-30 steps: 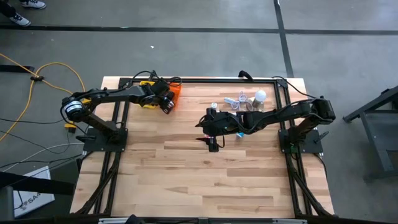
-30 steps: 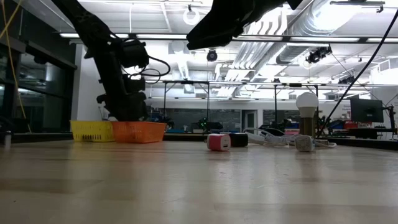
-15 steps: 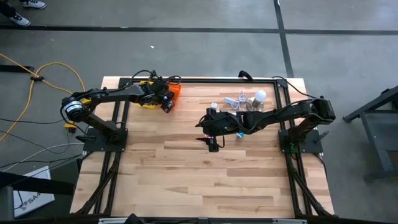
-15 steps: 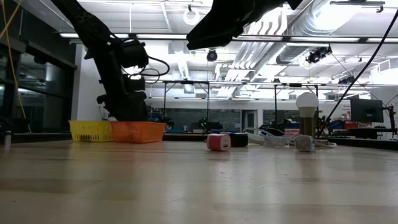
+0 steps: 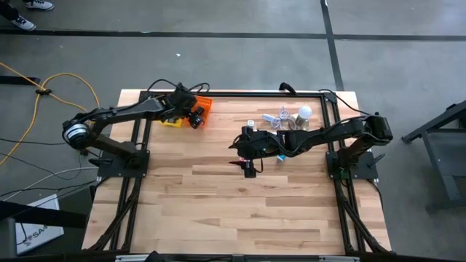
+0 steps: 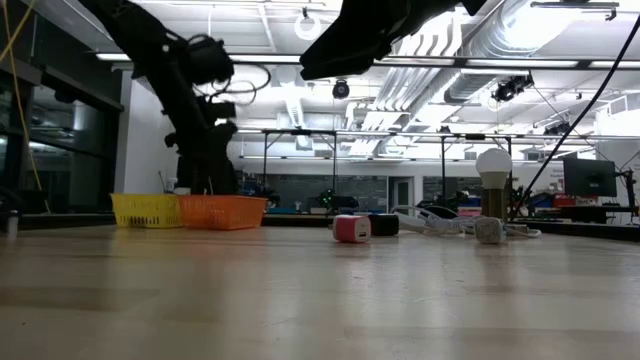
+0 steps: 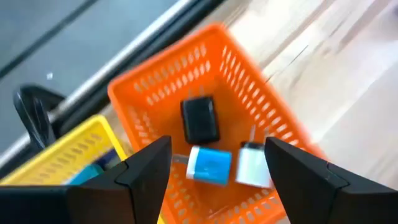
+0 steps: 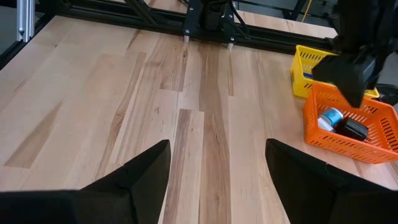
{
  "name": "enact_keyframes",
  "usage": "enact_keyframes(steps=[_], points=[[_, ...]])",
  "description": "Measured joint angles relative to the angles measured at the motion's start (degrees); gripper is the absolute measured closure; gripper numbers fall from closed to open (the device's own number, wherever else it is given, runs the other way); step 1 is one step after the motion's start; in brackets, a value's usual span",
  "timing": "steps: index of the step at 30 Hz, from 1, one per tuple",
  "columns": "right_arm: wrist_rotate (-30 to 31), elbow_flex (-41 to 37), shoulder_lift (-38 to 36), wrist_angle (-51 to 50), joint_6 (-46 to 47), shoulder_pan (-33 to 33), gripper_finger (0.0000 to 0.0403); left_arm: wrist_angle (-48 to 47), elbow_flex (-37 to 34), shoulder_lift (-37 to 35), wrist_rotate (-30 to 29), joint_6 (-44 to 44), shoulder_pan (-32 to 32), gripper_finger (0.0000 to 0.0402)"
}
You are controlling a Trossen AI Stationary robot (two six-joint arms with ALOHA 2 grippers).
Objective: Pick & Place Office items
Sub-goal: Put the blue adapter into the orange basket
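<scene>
Left tool [image 7: 211,180]: fingers spread, nothing held, above the orange basket [image 5: 203,108] at upper left of the high view.
Basket load: black piece [image 7: 199,119], blue piece [image 7: 210,165], white piece [image 7: 252,172] lay inside.
Right tool [image 8: 214,180]: released, empty, mid-desk [image 5: 255,211].
Remaining items [image 5: 280,118]: upper centre, by the bulb [image 5: 304,112].
Risk: arm leaving could clip the basket rim and shift it against the yellow basket [image 7: 56,165].

- Left gripper [image 5: 195,118] sits over the orange basket [image 5: 204,106] at the table's [image 5: 218,211] far edge; yellow basket [image 5: 172,121] adjoining.
- Right gripper [image 5: 250,167] hangs mid-table.
- Light bulb [image 5: 304,113] and white cable [image 5: 279,117] lie near the far edge.
</scene>
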Motion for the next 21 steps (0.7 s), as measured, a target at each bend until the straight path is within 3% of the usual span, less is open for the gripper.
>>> enact_keyframes(steps=[8, 21], points=[[0.0, 0.0, 0.0, 0.0, 0.0, 0.0, 0.0152, 0.1, 0.1, -5.5, -2.9, 0.4, -3.5, 0.0152], [0.0, 0.0, 0.0, 0.0, 0.0, 0.0, 0.0152, -0.1, 0.1, -5.8, -0.8, 3.1, -10.0, 0.0152]])
